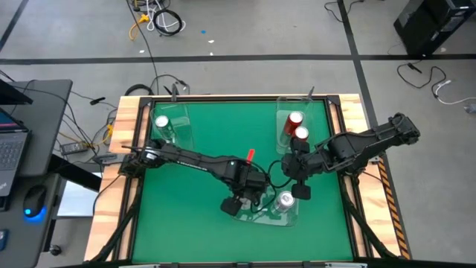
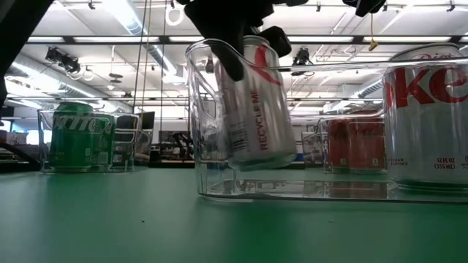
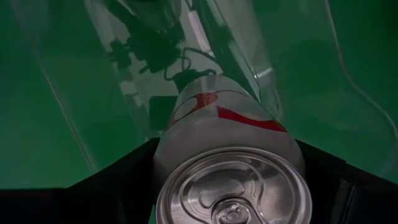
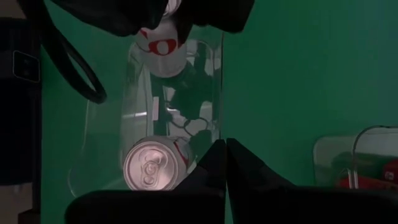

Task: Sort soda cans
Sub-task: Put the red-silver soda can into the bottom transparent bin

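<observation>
A clear tray sits near the table's near edge at the middle. My left gripper hangs over its left part, shut on a silver can. A second silver can stands upright in the tray's right part. My right gripper, shut, hovers just right of that can and holds nothing. In the right wrist view, my right gripper points past the standing silver can. Two red cans stand in a far-right tray. Green cans stand in a far-left tray. My left gripper pinches the silver can's side wall just below its top rim, one finger on each side. The fingers come from above, pointing down. The can hangs tilted inside the tray walls, its bottom slightly above the tray floor.
The far-right tray and the far-left tray stand by the table's far edge. Open green mat lies between them and at the near left. A black frame rims the green mat. A small red object is on my left gripper.
</observation>
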{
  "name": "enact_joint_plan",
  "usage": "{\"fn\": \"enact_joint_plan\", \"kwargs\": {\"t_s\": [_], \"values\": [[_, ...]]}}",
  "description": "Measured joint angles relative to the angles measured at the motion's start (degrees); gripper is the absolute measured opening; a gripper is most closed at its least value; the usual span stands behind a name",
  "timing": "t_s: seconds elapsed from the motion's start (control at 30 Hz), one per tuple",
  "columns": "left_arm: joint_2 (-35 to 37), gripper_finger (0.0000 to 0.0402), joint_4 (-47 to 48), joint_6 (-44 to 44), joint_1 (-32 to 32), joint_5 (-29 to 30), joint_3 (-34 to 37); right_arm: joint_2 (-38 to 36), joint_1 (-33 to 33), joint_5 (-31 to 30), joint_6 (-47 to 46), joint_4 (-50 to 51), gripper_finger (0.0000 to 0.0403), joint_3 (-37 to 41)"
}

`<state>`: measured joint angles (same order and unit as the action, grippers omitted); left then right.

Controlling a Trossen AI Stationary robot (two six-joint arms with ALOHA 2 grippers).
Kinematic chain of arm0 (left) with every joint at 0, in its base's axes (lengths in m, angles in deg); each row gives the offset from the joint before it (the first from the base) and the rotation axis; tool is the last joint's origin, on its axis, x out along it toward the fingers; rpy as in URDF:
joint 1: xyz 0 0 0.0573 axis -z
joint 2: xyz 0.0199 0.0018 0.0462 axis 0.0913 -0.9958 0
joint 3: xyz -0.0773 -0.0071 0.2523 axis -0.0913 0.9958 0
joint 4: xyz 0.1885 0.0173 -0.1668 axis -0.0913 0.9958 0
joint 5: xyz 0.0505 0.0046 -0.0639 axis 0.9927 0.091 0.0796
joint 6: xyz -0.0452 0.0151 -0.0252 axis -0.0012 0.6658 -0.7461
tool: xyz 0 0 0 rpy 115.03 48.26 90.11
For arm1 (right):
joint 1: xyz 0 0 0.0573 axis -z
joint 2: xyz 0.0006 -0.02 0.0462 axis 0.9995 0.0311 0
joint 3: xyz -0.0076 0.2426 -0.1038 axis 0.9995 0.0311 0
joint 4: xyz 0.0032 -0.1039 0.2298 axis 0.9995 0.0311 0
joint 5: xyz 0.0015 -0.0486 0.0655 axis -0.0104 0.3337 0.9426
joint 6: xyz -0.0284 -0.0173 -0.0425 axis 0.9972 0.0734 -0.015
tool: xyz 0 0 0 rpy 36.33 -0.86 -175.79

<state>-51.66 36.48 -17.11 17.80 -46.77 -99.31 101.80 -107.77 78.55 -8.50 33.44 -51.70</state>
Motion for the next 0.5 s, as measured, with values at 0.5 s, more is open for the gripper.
{"fn": "enact_joint_plan", "kwargs": {"t_s": [0.5], "values": [[0.1, 0.0335, -1.3, -0.1, 0.5, 0.7, 0.0, 0.0, 0.0, 0.0, 0.9, 0.3, 0.0, 0.0]]}}
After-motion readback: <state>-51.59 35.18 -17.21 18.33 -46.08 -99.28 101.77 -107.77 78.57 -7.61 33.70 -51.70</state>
